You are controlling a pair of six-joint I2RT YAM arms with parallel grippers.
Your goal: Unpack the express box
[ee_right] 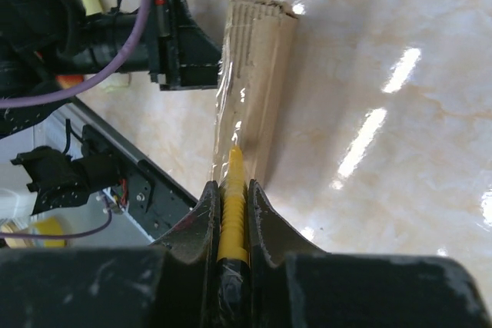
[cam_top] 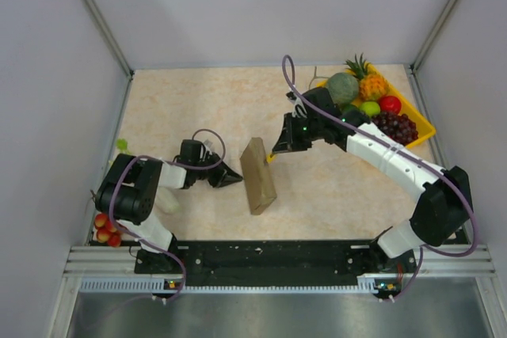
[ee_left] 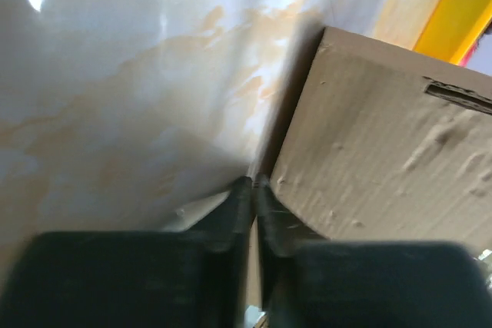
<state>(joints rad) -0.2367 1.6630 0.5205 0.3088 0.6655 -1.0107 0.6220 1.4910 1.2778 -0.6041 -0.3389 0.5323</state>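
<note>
**Top view.** Marbled beige table (cam_top: 198, 100) between pale walls (cam_top: 47, 77). At 2 o'clock — a yellow tray (cam_top: 422, 119) holding a pineapple (cam_top: 371, 83), a grey-green melon (cam_top: 342, 87), a red fruit (cam_top: 389, 104), a green apple (cam_top: 370, 108) and dark grapes (cam_top: 396, 126). At 8 o'clock — small red fruits (cam_top: 105, 229), clustered at the table's edge. At 9 o'clock, a small green item (cam_top: 121, 146), kind indiscernible.

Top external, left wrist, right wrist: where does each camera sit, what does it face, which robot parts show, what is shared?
Top external: high behind the robot, looking down; both arms show.
Left wrist: behind the left pincer, which shows, facing the express box.
Right wrist: behind the right pincer, gripping a yellow strip, facing along the box.
All share the box.
</note>
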